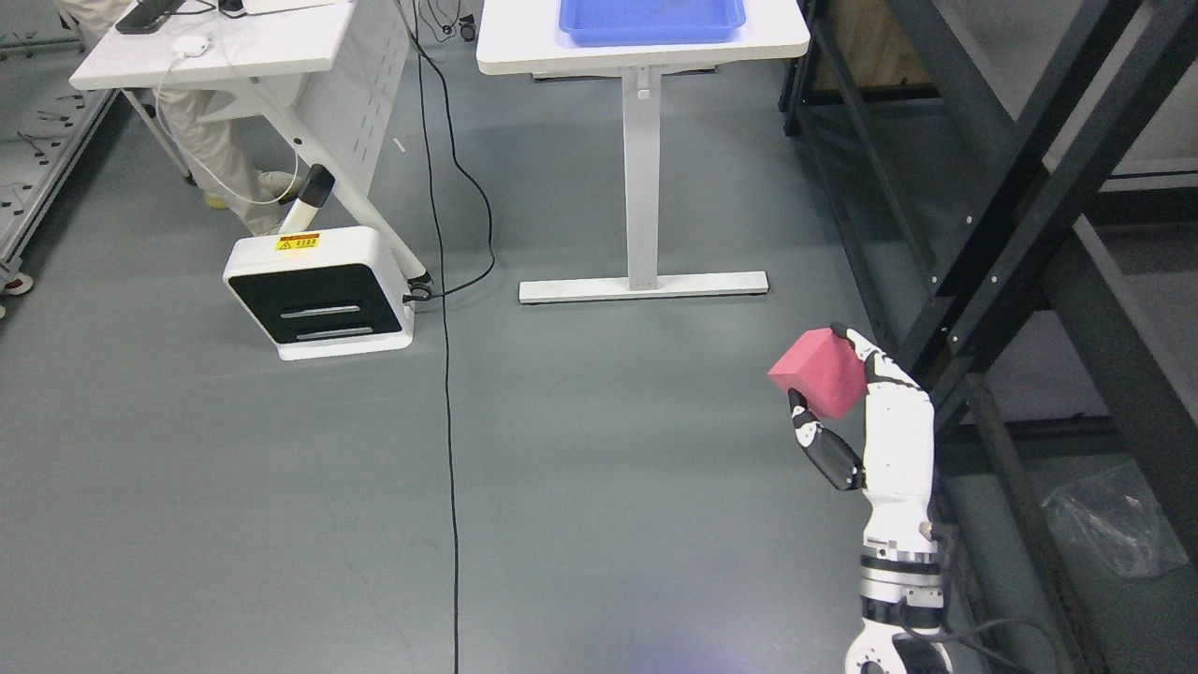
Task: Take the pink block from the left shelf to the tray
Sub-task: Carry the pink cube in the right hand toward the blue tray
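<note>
One right hand point(847, 407) pinches the pink block point(819, 372) in its fingers, well short of the blue tray point(652, 22); I fear that thin grip slipping in transit.

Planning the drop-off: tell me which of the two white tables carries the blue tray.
The white table at top centre, on a single pedestal leg, holds the blue tray; the top-left table carries only cables and devices.

Open floor point(608, 468) from 9 to 12 o'clock of right hand point(856, 412) — dark shelf frame point(992, 243) blocks 3 o'clock; cable point(449, 393) w/ white unit point(318, 295) far off at 9.
</note>
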Robot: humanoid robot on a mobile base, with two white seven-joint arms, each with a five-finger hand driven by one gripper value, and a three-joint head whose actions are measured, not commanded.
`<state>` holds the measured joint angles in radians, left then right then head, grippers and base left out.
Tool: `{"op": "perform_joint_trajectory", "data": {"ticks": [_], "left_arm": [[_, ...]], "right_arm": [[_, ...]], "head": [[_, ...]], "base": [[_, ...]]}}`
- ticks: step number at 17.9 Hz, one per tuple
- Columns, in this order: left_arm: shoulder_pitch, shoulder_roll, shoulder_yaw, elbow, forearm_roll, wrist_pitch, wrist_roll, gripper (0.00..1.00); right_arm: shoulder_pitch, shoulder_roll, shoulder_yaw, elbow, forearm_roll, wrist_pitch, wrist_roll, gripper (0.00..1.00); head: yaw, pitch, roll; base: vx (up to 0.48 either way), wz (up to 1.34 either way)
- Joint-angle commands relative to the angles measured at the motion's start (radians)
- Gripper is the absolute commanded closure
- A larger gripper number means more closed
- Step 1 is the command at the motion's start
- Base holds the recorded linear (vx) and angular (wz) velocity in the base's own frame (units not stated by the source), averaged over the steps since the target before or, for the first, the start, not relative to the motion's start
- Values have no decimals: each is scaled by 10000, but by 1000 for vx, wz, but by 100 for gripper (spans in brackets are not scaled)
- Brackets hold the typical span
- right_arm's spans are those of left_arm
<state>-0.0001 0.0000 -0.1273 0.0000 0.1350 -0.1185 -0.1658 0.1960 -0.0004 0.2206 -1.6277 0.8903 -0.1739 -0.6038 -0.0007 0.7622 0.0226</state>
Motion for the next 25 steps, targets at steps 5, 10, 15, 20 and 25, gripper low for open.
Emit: {"op": "perform_joint_trajectory", "data": {"ticks": [5,10,15,20,25], "left_arm": [[200,175,0,-174,0,4,1,0],[200,175,0,-174,0,4,1,0],[200,175,0,-174,0,4,1,0],[200,175,0,-174,0,4,1,0],[200,175,0,-174,0,4,1,0]], "right_arm": [[-74,-170,-73,-90,-6,-225,-343,95],[-74,-170,-73,-90,-6,-470,-573,95],[-12,-170,-73,-90,-6,-470,-558,95],[18,-170,-89,-90,-6,-470,-573,95],[34,-170,-89,-90,-6,-470,-573,95]], "head": [[0,0,0],[0,0,0],[0,0,0],[0,0,0],[0,0,0]], "base": [[30,61],[96,151],[183,319],[291,52],[343,-54]]}}
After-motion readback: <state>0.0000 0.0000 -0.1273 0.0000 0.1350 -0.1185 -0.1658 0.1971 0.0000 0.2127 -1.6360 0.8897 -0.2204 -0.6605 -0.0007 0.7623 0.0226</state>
